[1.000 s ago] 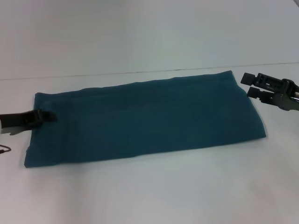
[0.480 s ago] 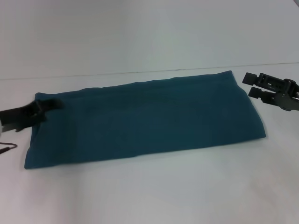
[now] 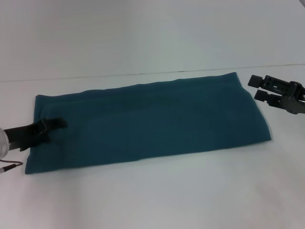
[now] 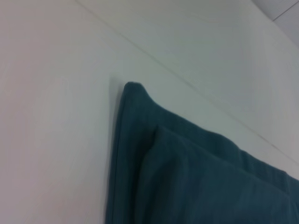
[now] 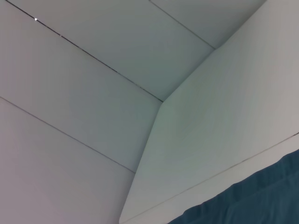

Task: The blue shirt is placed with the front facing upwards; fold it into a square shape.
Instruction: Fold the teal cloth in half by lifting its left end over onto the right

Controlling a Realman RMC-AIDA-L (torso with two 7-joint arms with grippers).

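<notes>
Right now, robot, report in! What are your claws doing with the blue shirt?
Left claw over the blue shirt's left end. Right claw open, just off its right end. Shirt folded into a long band, not square yet. Nothing in the way.

The blue shirt point(image 3: 152, 119) under me is plain dark teal; the counter point(image 3: 152, 195) is white; my fingers point(image 3: 55, 124) are black.
</notes>
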